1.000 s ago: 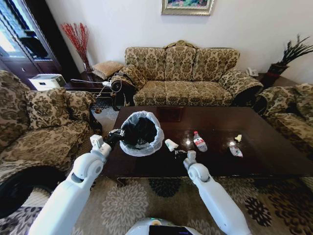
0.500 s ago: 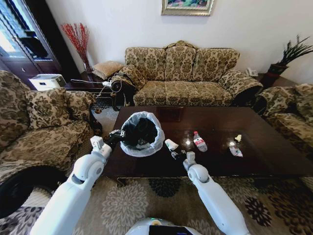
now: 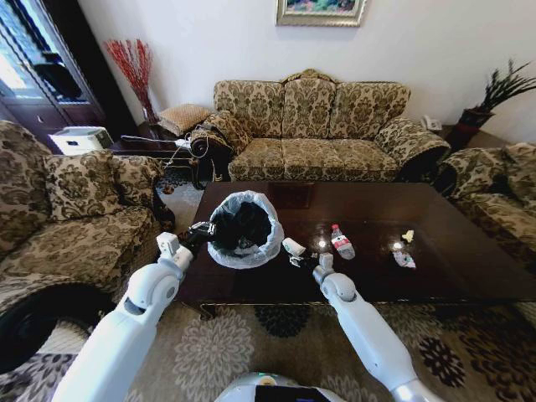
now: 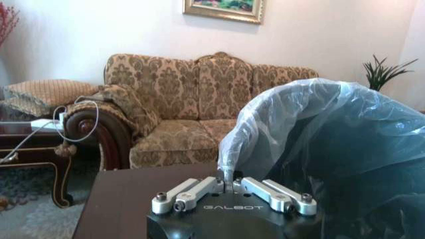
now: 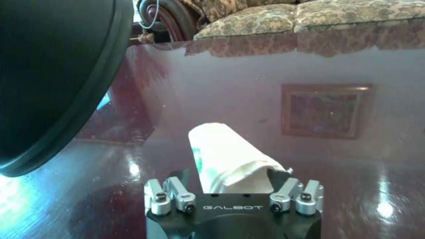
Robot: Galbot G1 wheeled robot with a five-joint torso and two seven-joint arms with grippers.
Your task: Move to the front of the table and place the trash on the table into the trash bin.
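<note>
The white cup (image 5: 226, 162) lies on its side on the dark table (image 3: 435, 268), right in front of the right tool (image 3: 303, 261). The right tool is open wide, one finger on each side of the cup, not squeezing it. The bin (image 3: 243, 228) hangs tipped above the table, just beside this tool. The left tool (image 3: 206, 230) is pinched tight on the bin's bag rim (image 4: 229, 164).

The step looks like grabbing the cup. Next, the right tool should close on the cup, lift it, and carry it over the bin's mouth. The bottle (image 3: 341, 242) and small scraps (image 3: 404, 259) wait farther off.
</note>
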